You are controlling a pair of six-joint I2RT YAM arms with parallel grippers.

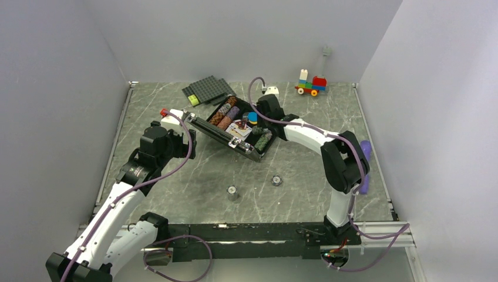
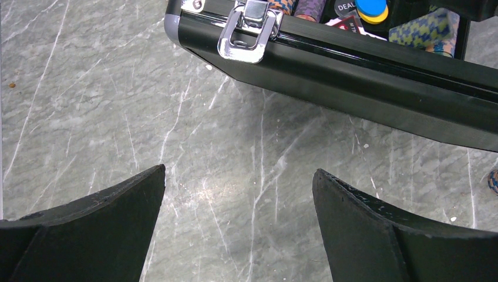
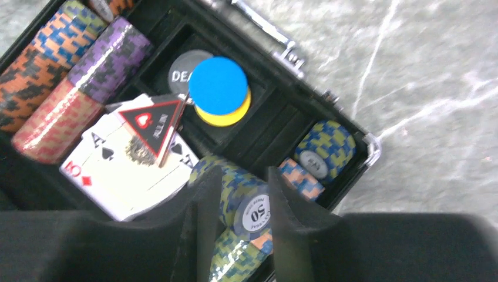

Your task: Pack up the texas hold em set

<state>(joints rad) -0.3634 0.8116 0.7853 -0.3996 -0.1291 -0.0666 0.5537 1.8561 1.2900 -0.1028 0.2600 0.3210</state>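
Note:
The black briefcase [image 1: 226, 136] lies open mid-table, holding rows of multicoloured chips [image 1: 226, 111], cards [image 1: 239, 128] and a blue disc [image 1: 252, 116]. My right gripper [image 1: 262, 126] reaches into its right end. In the right wrist view the right gripper [image 3: 244, 176] is closed around a blue-and-green chip stack [image 3: 255, 214] with a "50" face, next to the cards [image 3: 126, 170] and the blue disc [image 3: 217, 85]. My left gripper [image 2: 239, 171] is open and empty above bare table, just short of the case's front wall [image 2: 352, 76] and silver latch [image 2: 249, 29].
Two small grey chip stacks [image 1: 232, 192] [image 1: 276, 180] stand on the table in front of the case. Dark studded baseplates [image 1: 208, 89] lie behind the case. A brick toy car [image 1: 311, 86] sits at the back right. Walls enclose the table.

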